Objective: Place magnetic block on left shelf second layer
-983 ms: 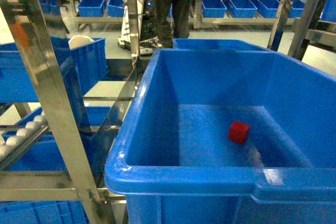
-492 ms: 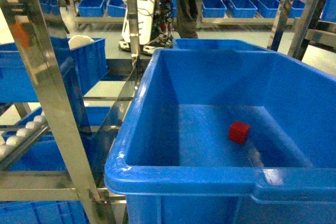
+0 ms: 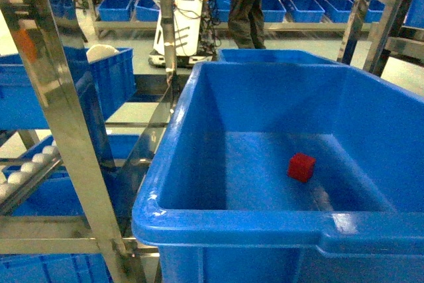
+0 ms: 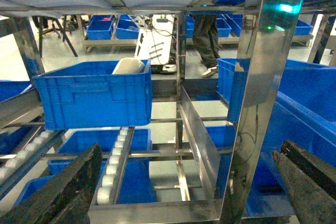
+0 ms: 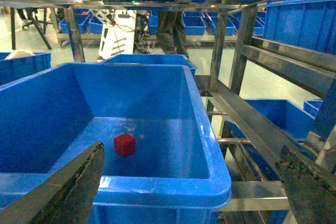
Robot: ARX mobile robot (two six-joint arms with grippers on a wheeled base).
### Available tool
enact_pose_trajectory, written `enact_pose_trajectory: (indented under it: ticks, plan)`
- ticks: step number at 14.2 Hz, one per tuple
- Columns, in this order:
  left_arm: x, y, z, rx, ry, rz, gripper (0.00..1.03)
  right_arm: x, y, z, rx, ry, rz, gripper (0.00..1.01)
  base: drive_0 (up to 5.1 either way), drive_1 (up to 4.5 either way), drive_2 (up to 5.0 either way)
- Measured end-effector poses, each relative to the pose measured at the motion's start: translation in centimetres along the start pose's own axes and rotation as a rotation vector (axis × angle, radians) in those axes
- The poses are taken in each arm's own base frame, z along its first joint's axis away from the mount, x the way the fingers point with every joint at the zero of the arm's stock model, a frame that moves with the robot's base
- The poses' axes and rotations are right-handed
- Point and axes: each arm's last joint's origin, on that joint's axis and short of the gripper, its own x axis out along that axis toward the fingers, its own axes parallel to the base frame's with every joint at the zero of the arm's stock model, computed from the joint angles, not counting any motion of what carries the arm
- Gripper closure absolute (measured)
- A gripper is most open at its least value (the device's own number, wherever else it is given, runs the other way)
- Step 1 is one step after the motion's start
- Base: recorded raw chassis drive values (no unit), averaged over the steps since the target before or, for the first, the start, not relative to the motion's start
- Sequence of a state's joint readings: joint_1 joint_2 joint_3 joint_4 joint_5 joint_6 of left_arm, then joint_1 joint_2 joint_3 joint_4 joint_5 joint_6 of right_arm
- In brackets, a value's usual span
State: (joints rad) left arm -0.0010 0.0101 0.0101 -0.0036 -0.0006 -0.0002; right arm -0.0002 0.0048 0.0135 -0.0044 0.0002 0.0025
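Both grippers are spread wide and empty: the right gripper (image 5: 191, 192) hangs in front of the big blue bin's (image 3: 218, 220) near rim, and the left gripper (image 4: 189, 192) faces the left shelf (image 4: 157, 211) with its white rollers (image 4: 113, 166). The red block (image 3: 301, 167) sits on the bin's floor, near its middle, touching no wall. It looks small, rigid and light; a pinch across two opposite flat faces from above should hold it.
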Motion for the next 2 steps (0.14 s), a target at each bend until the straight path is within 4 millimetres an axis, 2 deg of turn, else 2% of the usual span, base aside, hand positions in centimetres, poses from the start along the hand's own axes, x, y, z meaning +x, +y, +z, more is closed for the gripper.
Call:
enact_pose_trajectory:
  ticks: [2]
  plan:
    - [0.00, 0.00, 0.00, 0.000, 0.000, 0.000, 0.05, 0.00, 0.00, 0.00, 0.000, 0.000, 0.000, 0.03, 0.0, 0.00, 0.0]
